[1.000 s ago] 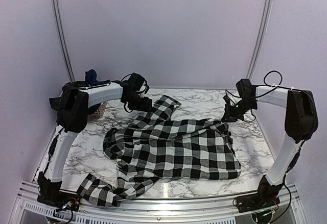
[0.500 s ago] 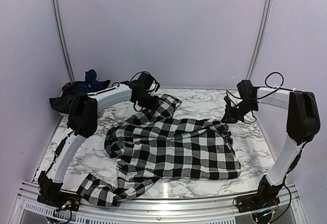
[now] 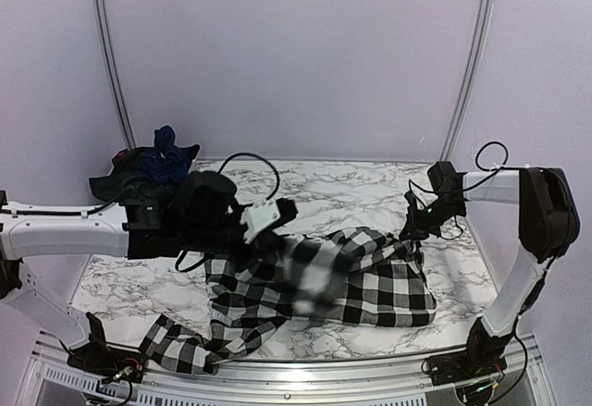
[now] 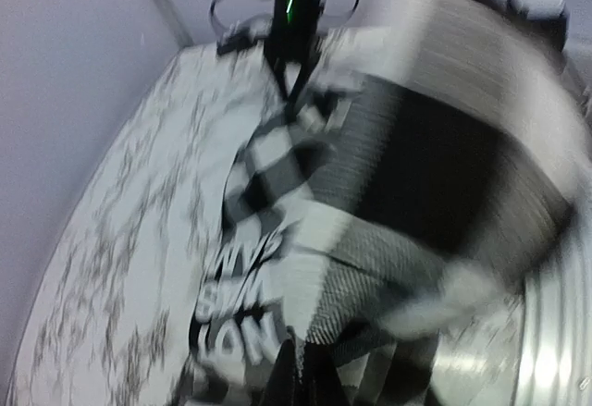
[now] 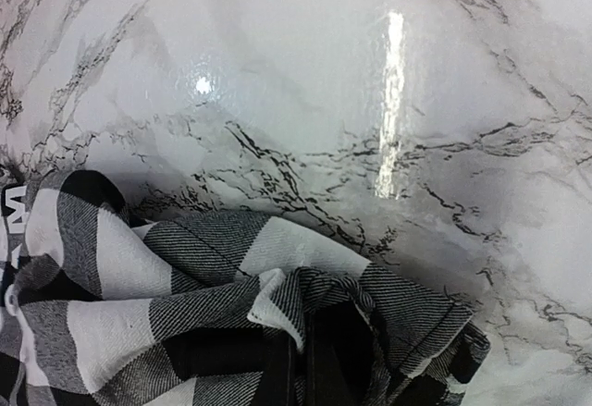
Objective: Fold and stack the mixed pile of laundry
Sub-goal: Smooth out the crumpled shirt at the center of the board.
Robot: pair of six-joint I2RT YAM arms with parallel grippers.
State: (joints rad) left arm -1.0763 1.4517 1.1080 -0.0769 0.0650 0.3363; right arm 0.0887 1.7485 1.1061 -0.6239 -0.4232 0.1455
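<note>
The black-and-white checked shirt [image 3: 370, 281] lies bunched across the middle of the marble table [image 3: 342, 189]. One sleeve [image 3: 176, 346] reaches the front left edge. My left gripper [image 3: 282, 215] is shut on the shirt's upper left part and holds that part lifted and folded over the rest; in the left wrist view the checked cloth [image 4: 370, 249] is pinched between the fingers, heavily blurred. At the shirt's far right corner my right gripper [image 3: 416, 227] is shut on a fold of the checked cloth [image 5: 305, 286]. Navy blue and dark garments [image 3: 155, 161] are heaped at the back left.
The left arm [image 3: 65, 235] stretches high across the left side of the table. A metal rail [image 3: 305, 374] runs along the front edge. Walls close in on both sides and behind. Bare marble [image 5: 305, 82] shows beyond the right gripper.
My left gripper shut on the shirt's far left part and swung it forward and rightward, folding the cloth over itself. The right gripper sank slightly, still holding its corner.
</note>
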